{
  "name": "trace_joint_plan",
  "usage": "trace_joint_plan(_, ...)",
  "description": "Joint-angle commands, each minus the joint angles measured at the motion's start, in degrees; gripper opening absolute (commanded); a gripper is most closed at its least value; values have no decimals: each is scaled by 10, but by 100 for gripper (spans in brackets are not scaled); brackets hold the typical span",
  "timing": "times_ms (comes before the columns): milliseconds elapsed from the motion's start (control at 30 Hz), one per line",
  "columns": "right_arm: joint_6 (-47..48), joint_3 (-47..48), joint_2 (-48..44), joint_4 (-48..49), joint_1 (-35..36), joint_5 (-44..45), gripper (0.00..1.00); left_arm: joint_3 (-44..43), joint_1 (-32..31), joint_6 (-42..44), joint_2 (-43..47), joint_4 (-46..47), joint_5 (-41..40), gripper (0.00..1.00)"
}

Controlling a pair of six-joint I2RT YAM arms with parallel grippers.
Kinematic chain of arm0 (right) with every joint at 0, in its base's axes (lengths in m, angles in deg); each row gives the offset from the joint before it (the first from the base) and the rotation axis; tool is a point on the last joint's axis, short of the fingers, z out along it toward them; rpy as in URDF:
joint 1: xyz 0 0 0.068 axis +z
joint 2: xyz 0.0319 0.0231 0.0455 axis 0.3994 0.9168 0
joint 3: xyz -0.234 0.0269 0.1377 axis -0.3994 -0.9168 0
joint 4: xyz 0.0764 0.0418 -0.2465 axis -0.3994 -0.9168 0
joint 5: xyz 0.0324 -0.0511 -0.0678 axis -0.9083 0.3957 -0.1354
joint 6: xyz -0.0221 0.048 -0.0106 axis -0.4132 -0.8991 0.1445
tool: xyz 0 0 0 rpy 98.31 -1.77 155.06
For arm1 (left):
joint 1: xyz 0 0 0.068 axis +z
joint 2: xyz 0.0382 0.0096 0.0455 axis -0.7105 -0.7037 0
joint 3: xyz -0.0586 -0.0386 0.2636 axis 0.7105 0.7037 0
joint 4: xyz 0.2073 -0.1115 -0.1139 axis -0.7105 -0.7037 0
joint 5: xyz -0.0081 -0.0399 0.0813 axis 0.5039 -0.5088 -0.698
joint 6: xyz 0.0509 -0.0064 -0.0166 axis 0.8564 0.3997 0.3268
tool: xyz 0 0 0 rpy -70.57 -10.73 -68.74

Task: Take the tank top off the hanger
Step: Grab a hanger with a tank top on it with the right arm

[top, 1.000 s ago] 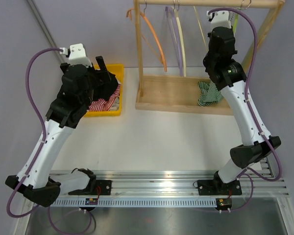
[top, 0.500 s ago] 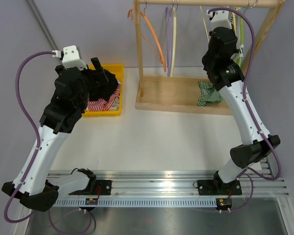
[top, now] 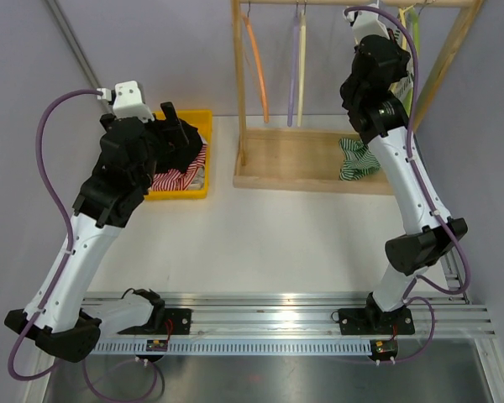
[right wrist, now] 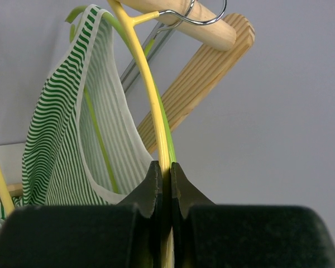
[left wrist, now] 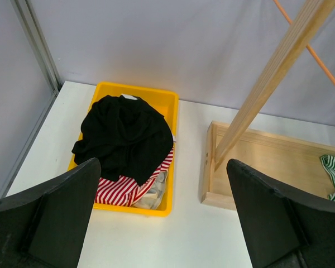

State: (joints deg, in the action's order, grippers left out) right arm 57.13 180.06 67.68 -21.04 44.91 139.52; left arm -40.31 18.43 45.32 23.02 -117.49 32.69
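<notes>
Tank top point(top: 358, 159), striped green and white, shows from above at 2 o'clock on the tabletop point(top: 260, 243). Its lower end is pooled on the rack base point(top: 294, 159), beside the right arm point(top: 407, 176), which reaches up to the rack's top rail. That arm's grasping end is hidden under its wrist in this view. At 10 o'clock the left pincer point(top: 178, 126) hovers over a yellow bin point(top: 200, 117), well apart from the garment.

From the left wrist, the fingers point(left wrist: 61, 212) stand wide with nothing between them. Below them the bin holds a black garment point(left wrist: 125, 131) lying over a red-and-white striped garment point(left wrist: 125, 191). Only a corner of the tank top peeks in at 3 o'clock.

From the right wrist, the right pincer point(right wrist: 166, 172) at 6 o'clock is clamped narrow on one limb of a yellow hanger point(right wrist: 148, 95). The hanger's metal hook point(right wrist: 209, 14) sits over the wooden rail point(right wrist: 212, 30) at 1 o'clock. A lime-green hanger point(right wrist: 97, 139) hangs just behind, and the strap climbs to 11 o'clock. The strap seems to loop over the green hanger, though which hanger bears it is not certain.

The step in hand looks like steadying the hanger so that the free arm can strip the garment. To do it well, the left pincer should cross over and take the fabric close to the strap. It should then draw the strap outward along the limb towards its tip, not straight down. A downward tug risks lifting the hook off the rail or twisting the limb out of the clamp.
</notes>
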Motion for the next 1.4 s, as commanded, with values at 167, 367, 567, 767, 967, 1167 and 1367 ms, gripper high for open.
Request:
trace_joint_plan(167, -36, 82, 10, -55, 0, 11, 0, 5, -1, 13, 5, 26, 7, 99)
trace_joint_plan(367, -73, 120, 13, -164, -1, 23, 0, 19, -1, 12, 25, 35, 6, 99)
trace_joint_plan(567, -47, 153, 11, -195, -1, 61, 0, 28, -1, 12, 41, 37, 4, 99)
trace_joint_plan(767, 21, 151, 2, -154, 0, 76, 0, 33, -1, 10, 55, 37, 6, 99)
trace_joint_plan(967, 33, 81, -12, -140, -5, 61, 0, 34, -1, 10, 70, 31, 6, 99)
trace_joint_plan(1167, 22, 59, 5, -150, -26, 56, 0, 36, -1, 9, 82, 29, 7, 99)
trace_joint_plan(1367, 24, 95, 26, -162, -81, 41, 0, 41, -1, 8, 85, 29, 11, 99)
